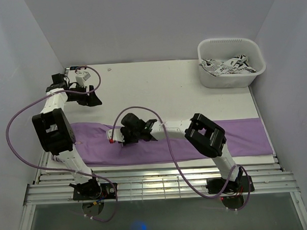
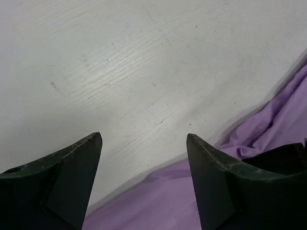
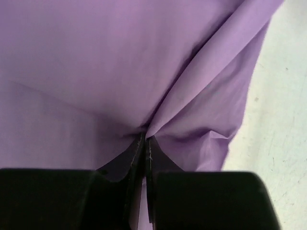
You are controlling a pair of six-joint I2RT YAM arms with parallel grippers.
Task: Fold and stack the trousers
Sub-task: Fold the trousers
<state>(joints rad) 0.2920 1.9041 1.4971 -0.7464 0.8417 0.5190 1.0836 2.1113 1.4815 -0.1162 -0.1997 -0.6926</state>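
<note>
Now: trousers [image 1: 236,137] lie as long flat band across near part of table [image 1: 167,89], left side to right.

Step, by judgement: pinch-and-lift for first fold.
- Do well: bring left claw down onto cloth edge before lifting.
- Raise both ends together, low and even, so no twist.

Left gripper [image 2: 144,139]: jaws wide, holding nothing, over bare table just beyond far hem.

Right gripper [image 3: 145,139]: jaws clamped tight on raised pleat of lilac fabric, left of band's middle.

Far right: white basket [image 1: 228,80], crumpled printed item inside, well apart.
</note>
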